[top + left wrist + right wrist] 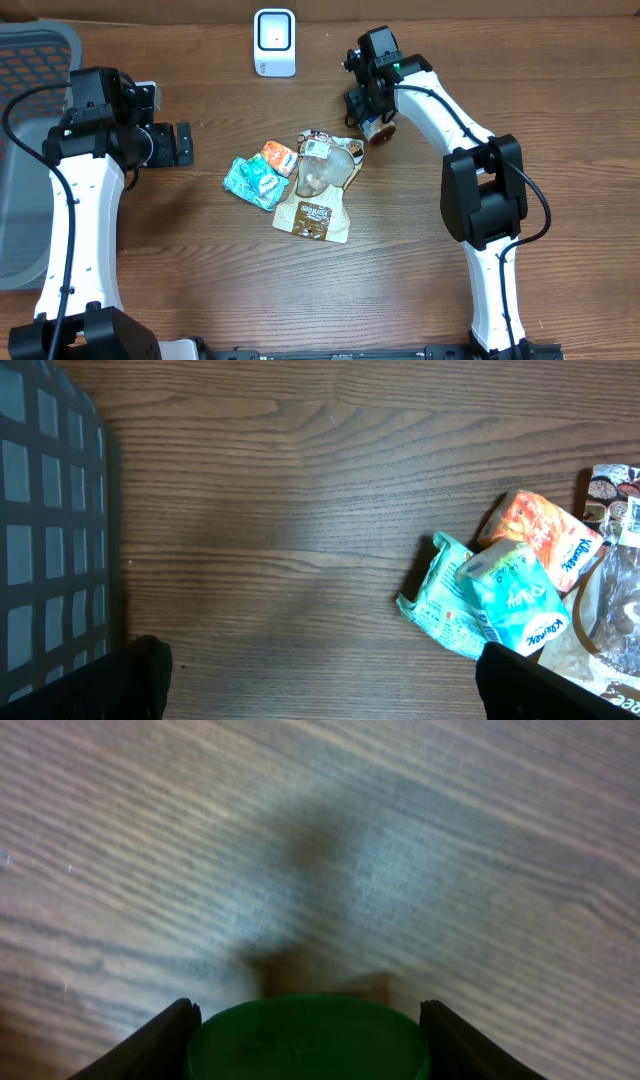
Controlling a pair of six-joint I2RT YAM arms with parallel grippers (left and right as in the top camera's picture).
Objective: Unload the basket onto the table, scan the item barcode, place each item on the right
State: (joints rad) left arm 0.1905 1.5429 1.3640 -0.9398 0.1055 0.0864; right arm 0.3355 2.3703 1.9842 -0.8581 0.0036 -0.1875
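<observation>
Small cup (380,129) near the worktop's far edge, right of centre: probably rigid, light and smooth. Your right gripper (308,1015) brackets its green lid (310,1045), half open; it now grips the lid. Hold the lid's sides. Left gripper (335,665): wide open, empty.

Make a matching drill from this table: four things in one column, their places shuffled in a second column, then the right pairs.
Things
1. white boxy scanner
2. grey mesh basket
3. teal tissue packet
4. round green lid

Places
A. between the fingers of the right gripper
B. far edge of the table, near the middle
C. left edge of the table
D. left end of the pile, beside the orange packet

Pairs: 1-B, 2-C, 3-D, 4-A
</observation>
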